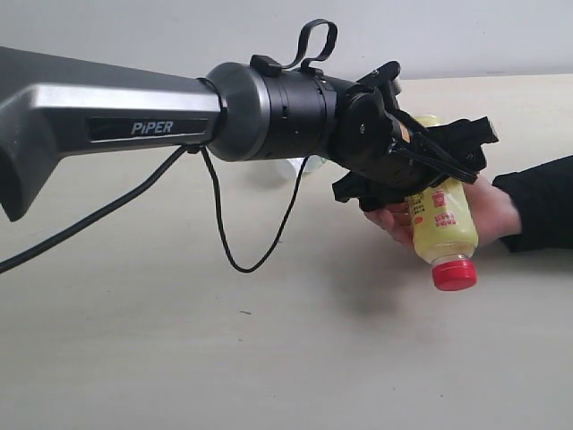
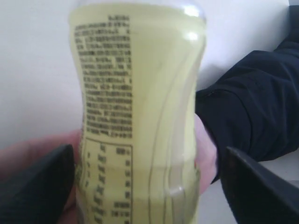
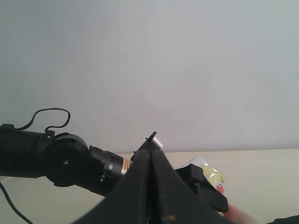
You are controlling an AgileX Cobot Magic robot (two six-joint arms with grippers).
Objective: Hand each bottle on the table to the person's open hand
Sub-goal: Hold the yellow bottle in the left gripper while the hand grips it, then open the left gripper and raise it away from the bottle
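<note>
A yellow bottle (image 1: 439, 219) with a red cap (image 1: 454, 273) lies tilted, cap down, in the person's open hand (image 1: 491, 208), whose fingers curl under it. My left gripper (image 1: 421, 166) straddles the bottle with its jaws open. In the left wrist view the bottle (image 2: 140, 116) fills the middle. The black fingers (image 2: 37, 186) stand off to either side, with a gap showing on one side, and the hand (image 2: 206, 149) sits behind. My right gripper (image 3: 152, 149) is shut and empty, raised, looking toward the left arm (image 3: 60, 161) and the bottle (image 3: 212, 177).
The person's black sleeve (image 1: 542, 202) comes in from the right over the table (image 1: 179, 358). A small pale object (image 1: 294, 167) is mostly hidden behind the left arm's wrist. A black cable (image 1: 233, 242) hangs from the arm above the tabletop.
</note>
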